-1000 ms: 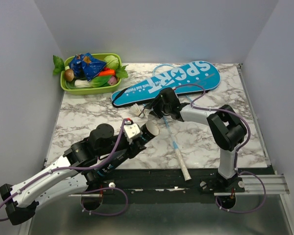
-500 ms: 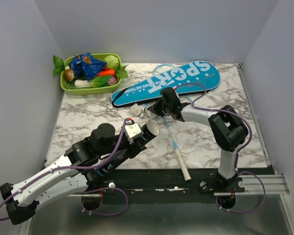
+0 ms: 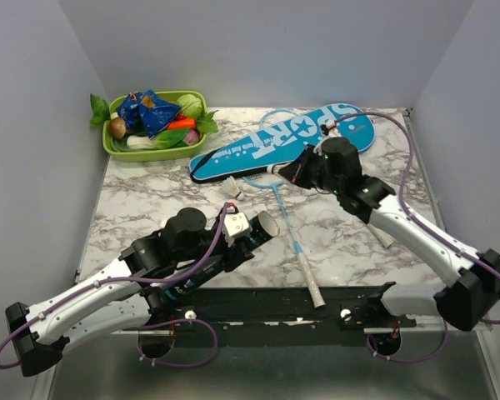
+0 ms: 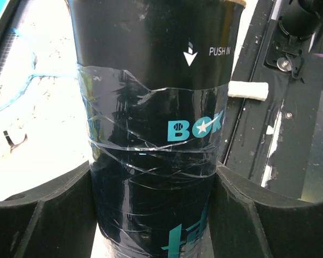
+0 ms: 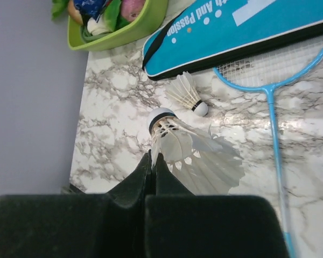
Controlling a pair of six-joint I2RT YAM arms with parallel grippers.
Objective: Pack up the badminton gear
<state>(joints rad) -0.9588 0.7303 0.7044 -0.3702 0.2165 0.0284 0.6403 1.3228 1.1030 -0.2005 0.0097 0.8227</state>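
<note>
Right wrist — right hand (image 5: pixel 152 161) pinches shuttlecock (image 5: pixel 196 156) by feather edge, open marble (image 5: pixel 110 126) below.

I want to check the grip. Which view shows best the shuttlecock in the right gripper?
The right wrist view: the shuttlecock fills the middle, its feather edge pinched by the shut right gripper. The top external view barely shows it at that gripper; the left wrist view not at all.

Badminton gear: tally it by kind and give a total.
Rackets: 2, one mostly hidden
Shuttlecocks: 2
Tube: 1
Cover: 1
Total: 6
</note>
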